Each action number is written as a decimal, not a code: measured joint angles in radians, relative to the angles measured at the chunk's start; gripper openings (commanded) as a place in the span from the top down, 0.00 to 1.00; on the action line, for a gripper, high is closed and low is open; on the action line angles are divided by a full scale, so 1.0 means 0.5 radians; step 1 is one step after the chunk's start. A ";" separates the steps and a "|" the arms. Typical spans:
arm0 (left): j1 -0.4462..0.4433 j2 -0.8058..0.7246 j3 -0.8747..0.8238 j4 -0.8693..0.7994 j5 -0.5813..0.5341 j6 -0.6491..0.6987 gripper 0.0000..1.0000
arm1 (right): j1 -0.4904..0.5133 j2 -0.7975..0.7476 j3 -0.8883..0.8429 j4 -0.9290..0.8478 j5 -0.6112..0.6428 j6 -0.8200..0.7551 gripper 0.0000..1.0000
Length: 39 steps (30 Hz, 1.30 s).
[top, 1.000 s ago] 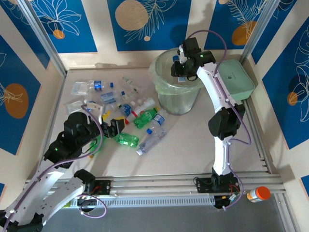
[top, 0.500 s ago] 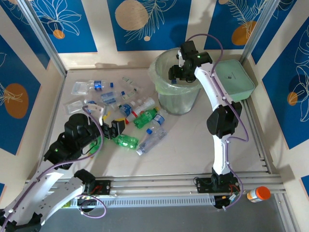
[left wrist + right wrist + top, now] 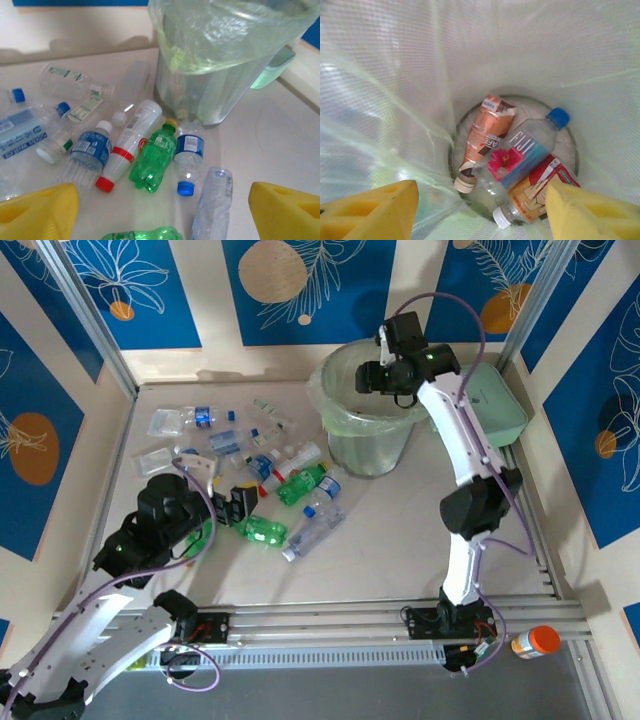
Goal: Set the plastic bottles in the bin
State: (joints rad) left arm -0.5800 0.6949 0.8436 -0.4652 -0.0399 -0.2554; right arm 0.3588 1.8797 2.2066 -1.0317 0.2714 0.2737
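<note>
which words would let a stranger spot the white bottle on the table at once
Find the big pale-green bin. On the table beside its base, the white bottle lies between a green bottle and a blue-labelled clear bottle; it alone has a red cap.

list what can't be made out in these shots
- Right wrist view: the red-labelled bottle in the bin lies partly under the Fiji bottle; its label is unreadable.
- Left wrist view: the lower green bottle is cut off by the bottom edge.
- Top view: the bin's contents are hidden past the right gripper; labels on the loose bottles are too small.
</note>
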 measured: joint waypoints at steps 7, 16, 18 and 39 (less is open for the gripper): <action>0.000 0.273 0.166 -0.303 -0.323 -0.279 0.02 | 0.298 -0.706 -0.672 0.343 0.011 0.007 0.34; 0.072 0.590 0.331 -0.764 -0.438 -1.228 0.01 | 0.599 -1.093 -1.515 0.496 -0.024 0.128 0.34; 0.101 0.678 0.327 -0.801 -0.359 -1.493 0.01 | 0.663 -1.179 -1.681 0.526 -0.025 0.175 0.34; 0.215 1.236 0.086 -0.510 -0.037 -2.572 0.00 | 0.782 -2.090 -2.349 0.790 0.054 0.346 0.34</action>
State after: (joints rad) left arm -0.4725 1.3128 0.8867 -0.7200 -0.0586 -1.5414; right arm 0.7498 0.8349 1.0321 -0.6369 0.2985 0.4469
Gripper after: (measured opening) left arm 0.997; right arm 0.660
